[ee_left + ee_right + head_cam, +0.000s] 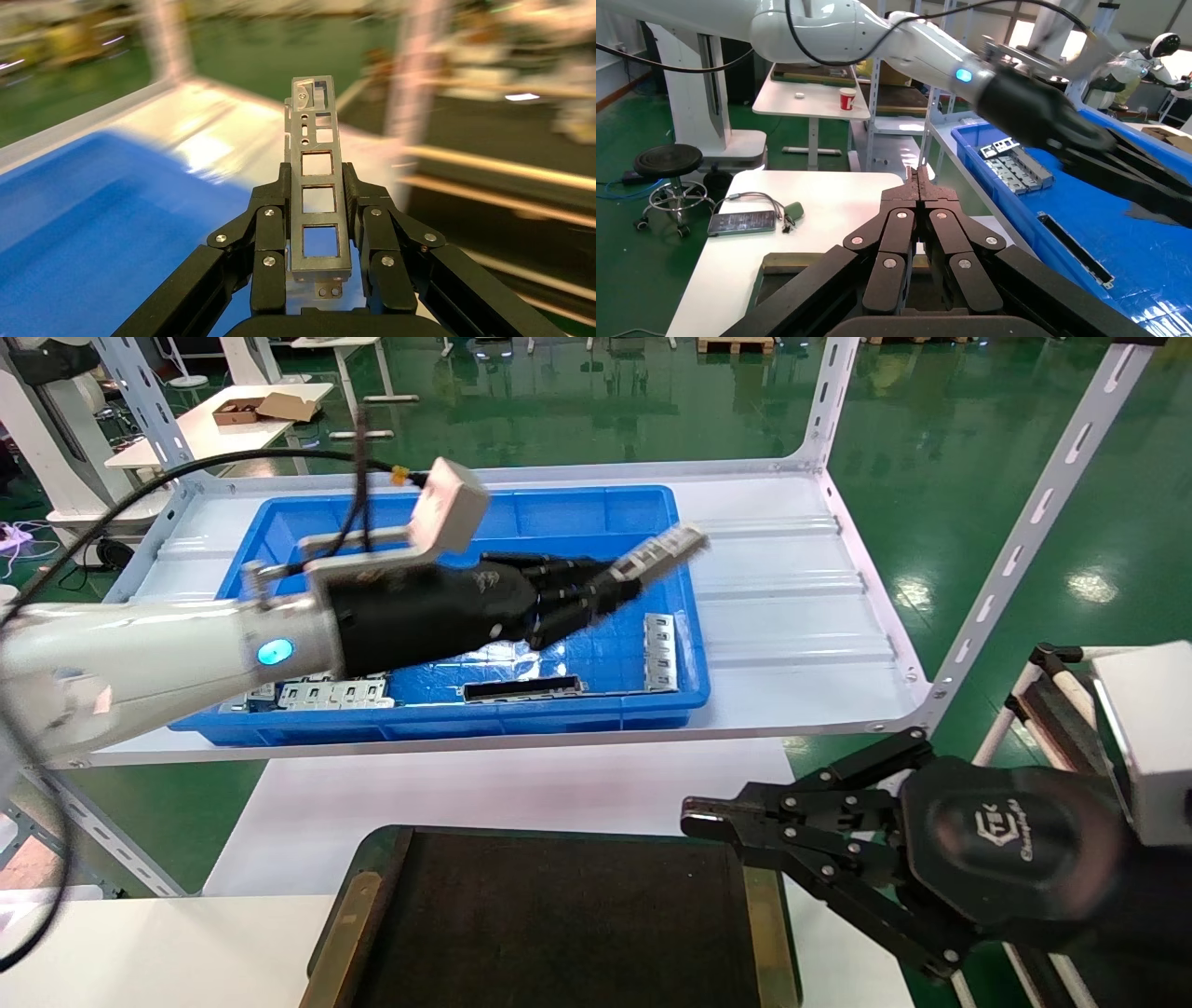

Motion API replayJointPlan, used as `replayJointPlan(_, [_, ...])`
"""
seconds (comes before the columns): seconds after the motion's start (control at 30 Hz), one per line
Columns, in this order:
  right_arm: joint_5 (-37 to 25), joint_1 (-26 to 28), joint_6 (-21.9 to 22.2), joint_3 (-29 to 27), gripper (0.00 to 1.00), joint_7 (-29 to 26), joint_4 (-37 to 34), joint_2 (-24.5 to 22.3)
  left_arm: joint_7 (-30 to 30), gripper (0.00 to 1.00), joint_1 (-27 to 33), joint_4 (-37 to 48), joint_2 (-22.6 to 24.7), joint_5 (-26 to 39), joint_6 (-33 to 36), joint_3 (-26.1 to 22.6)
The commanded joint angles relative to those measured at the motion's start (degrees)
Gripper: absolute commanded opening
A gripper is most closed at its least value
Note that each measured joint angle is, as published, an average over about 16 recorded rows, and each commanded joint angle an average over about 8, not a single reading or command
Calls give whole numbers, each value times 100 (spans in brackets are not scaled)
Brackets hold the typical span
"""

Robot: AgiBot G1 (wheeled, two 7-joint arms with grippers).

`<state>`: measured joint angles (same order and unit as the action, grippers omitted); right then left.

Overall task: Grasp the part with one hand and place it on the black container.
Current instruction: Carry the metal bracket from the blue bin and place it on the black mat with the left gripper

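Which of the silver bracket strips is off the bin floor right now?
The part clamped in the left gripper, held up over the blue bin. The other strip by the bin's right wall and the bracket stack at its front lie inside.

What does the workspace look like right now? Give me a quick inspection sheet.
Surface: white shelf carrying the blue bin; a white table sits nearer the robot.
Job's things: the part is clamped in the left hand, raised above the bin; the black tray on the table has nothing in it.
Clutter: in the bin, a wide grey stack of brackets, a dark slotted strip and another silver strip.
Grippers: left hand shut on the part; right hand shut, holding nothing, beside the tray.
Cables: black cable running along the left arm.
Surroundings: green floor, other tables, a stool.
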<state>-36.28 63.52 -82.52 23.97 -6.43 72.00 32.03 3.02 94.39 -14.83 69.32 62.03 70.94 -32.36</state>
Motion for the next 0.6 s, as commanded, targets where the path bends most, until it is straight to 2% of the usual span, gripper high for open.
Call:
replayJointPlan(0.03, [0,0,0,0,0,0,0,0,96,0,-21,-68,-166,-175,719,73])
replayJointPlan(0.17, [0,0,0,0,0,0,0,0,87,0,-220,-141,-270,-274,1248,85])
replayJointPlan(0.3, [0,0,0,0,0,0,0,0,-44,0,-633,-335,-329,-294,1420,51])
replayJointPlan(0.6, [0,0,0,0,0,0,0,0,-558,0,-2149,-1214,-521,-430,1530,-32])
